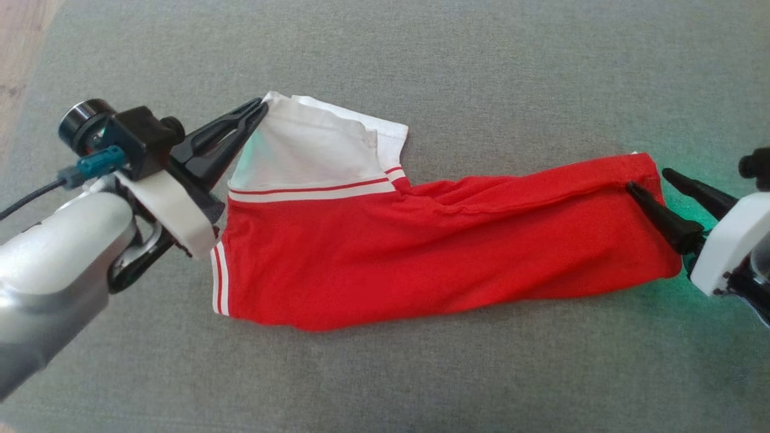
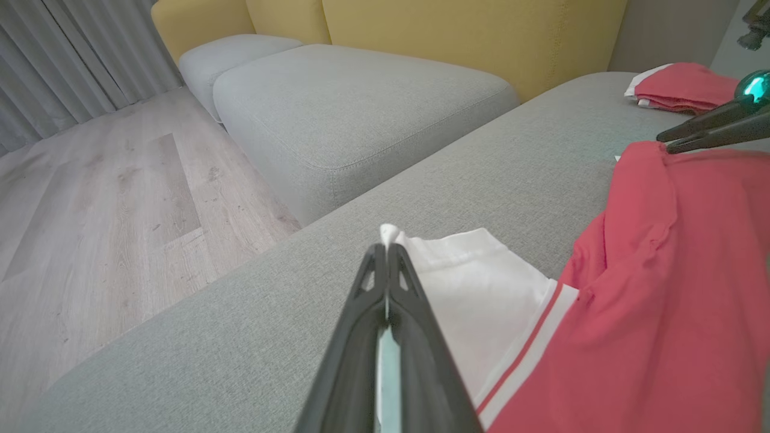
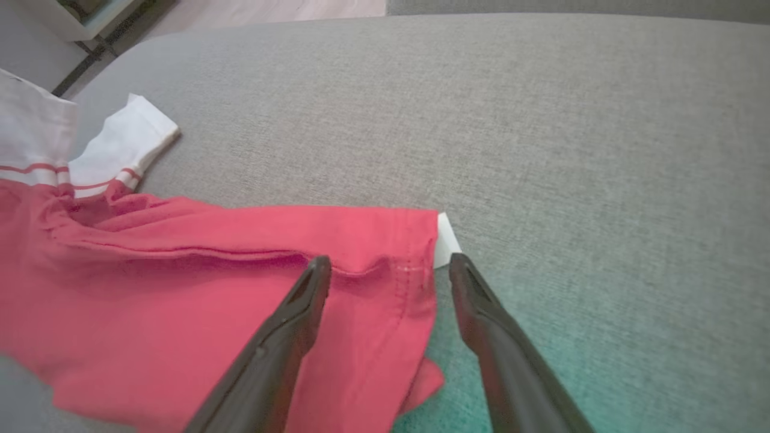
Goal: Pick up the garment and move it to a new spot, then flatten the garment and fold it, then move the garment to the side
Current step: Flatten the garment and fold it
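At the far left a strip of wood floor (image 1: 18,54) borders the grey cushion (image 1: 421,379) that carries everything. The left arm (image 1: 54,252) reaches in from the near left. The left jaws are closed tight on the far-left corner of the garment (image 1: 433,252), on its white part (image 1: 301,150). In the left wrist view a tip of white cloth sits pinched between the tips. That grip likely serves as an anchor, so the cloth can be pulled taut from the other end.

The garment lies across the middle of the cushion, long from left to right. It is white with red stripes at the left and plain red to the right, with loose creases along its far edge, so it is not yet flat.

At the right end the right jaws stand wide open and hold nothing. One finger is over the red hem (image 1: 652,204); the other is off the cloth, just beside a small white tag (image 3: 446,240). They seem placed to close on that hem corner, giving a second hold for stretching or folding.
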Available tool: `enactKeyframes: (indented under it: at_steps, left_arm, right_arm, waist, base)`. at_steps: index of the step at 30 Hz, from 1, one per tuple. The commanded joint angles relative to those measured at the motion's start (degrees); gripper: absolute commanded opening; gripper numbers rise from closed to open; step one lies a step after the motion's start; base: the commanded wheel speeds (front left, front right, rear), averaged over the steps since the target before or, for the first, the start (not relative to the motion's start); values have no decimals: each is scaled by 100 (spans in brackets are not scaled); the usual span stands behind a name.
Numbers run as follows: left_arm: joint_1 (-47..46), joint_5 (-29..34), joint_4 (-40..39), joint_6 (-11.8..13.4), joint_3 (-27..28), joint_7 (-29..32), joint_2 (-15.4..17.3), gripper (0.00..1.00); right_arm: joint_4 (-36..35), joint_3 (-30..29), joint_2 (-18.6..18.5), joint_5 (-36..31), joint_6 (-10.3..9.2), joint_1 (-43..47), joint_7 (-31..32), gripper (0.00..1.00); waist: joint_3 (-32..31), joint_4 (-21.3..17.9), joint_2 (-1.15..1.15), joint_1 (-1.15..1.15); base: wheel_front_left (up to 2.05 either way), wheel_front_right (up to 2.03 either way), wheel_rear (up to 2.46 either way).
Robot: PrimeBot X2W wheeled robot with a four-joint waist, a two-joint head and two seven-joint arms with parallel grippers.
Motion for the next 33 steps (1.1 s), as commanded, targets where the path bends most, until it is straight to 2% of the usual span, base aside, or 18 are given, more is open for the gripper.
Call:
enactKeyframes:
  at_steps: [1, 7, 14, 21, 22, 23, 24, 25, 27, 28, 29, 33]
  left_arm:
    - [-299, 41, -30, 10, 262, -69, 166, 0]
    - [-289, 46, -10, 10, 262, -104, 130, 0]
    - [-298, 75, -2, 10, 262, -133, 59, 0]
    - [-277, 95, 24, 10, 262, -141, 45, 0]
    - [-271, 97, 27, 10, 262, -141, 47, 0]
    - [-265, 96, 30, 10, 262, -142, 48, 0]
    - [-262, 96, 34, 10, 262, -142, 47, 0]
    - [-258, 97, 39, 10, 262, -143, 45, 0]
    - [-249, 98, 45, 10, 262, -145, 44, 0]
    - [-246, 103, 47, 10, 262, -146, 42, 0]
    - [-242, 110, 49, 10, 262, -146, 40, 0]
    - [-249, 153, 77, 10, 262, -161, 60, 0]
  right_arm:
    - [-217, 10, -323, 122, -4, 183, 1, 100]
    - [-235, 129, -576, 2, -4, 249, -64, 100]
    - [114, 211, -369, -272, -4, 90, -350, 100]
    - [261, 313, -261, -243, -4, 2, -528, 100]
    - [258, 348, -262, -240, -4, -10, -537, 95]
    - [248, 382, -266, -249, -4, -31, -569, 82]
    - [250, 407, -270, -261, -4, -53, -617, 57]
    - [243, 440, -274, -284, -4, -76, -671, 41]
    - [275, 470, -268, -314, -4, -126, -792, 23]
    - [274, 503, -269, -335, -4, -150, -846, 6]
    - [280, 523, -274, -346, -4, -177, -908, 0]
    - [297, 597, -297, -398, -4, -281, -1180, 0]
  waist:
    - [-2, 19, 0, 0]
    - [12, 66, 0, 0]
    - [49, 136, 0, 0]
    - [36, 165, 0, 0]
    - [31, 165, 0, 0]
    - [28, 166, 0, 0]
    - [26, 166, 0, 0]
    - [22, 165, 0, 0]
    - [16, 157, 0, 0]
    - [11, 154, 0, 0]
    - [2, 150, 0, 0]
    - [-103, 109, 0, 0]
  base:
    - [0, 0, 0]
    - [0, 0, 0]
    - [0, 0, 0]
    - [0, 0, 0]
    - [0, 0, 0]
    - [0, 0, 0]
    - [0, 0, 0]
    - [0, 0, 0]
    - [0, 0, 0]
    - [0, 0, 0]
    - [0, 0, 0]
    - [0, 0, 0]
